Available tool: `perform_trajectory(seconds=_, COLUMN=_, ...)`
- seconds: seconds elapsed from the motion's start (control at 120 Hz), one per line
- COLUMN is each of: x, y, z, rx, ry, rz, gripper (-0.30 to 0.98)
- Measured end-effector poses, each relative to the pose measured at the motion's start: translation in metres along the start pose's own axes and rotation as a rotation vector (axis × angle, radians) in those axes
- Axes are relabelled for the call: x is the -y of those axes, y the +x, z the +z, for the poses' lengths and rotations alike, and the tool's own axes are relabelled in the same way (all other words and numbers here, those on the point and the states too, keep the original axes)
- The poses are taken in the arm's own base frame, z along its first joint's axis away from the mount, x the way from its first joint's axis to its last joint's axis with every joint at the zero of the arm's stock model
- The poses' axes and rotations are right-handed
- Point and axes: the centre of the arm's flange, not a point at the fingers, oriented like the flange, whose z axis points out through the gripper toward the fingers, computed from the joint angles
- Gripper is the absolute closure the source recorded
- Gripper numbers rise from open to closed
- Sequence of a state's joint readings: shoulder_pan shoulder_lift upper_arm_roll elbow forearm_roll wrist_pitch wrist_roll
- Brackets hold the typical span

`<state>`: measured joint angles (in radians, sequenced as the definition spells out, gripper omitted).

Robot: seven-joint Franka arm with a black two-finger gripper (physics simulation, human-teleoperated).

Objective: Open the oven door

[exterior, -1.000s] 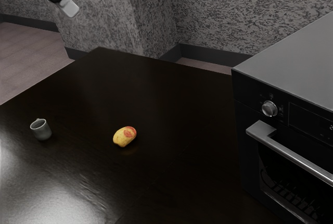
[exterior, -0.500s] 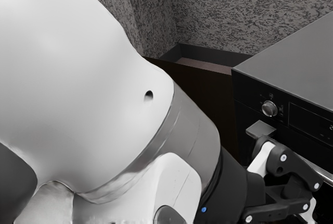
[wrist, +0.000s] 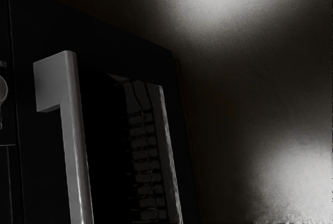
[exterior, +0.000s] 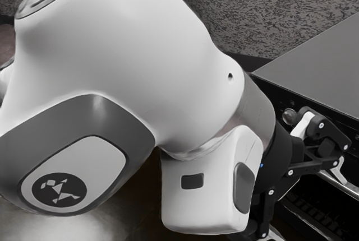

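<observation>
Had the gripper (exterior: 308, 203) spread wide near the oven door (wrist: 106, 135), at the exterior view's right. Seemed heavy and stiff, best grabbed by the long handle (wrist: 76, 146).

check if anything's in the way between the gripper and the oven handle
Nothing visible is in the way. In the exterior view the open gripper is close by the handle, and the wrist view shows the handle uncovered along the door. I can't tell the exact gap.
</observation>
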<state>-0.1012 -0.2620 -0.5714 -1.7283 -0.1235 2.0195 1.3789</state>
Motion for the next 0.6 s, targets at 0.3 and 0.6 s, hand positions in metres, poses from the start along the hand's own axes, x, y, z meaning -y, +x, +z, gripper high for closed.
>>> perform_trajectory(seconds=0.3, x=0.005, y=-0.013, z=0.042, rx=-0.015, ry=-0.029, rz=0.012, gripper=0.00)
perform_trajectory(seconds=0.6, x=0.014, y=-0.015, z=0.058, rx=0.007, ry=-0.014, rz=0.032, gripper=0.00)
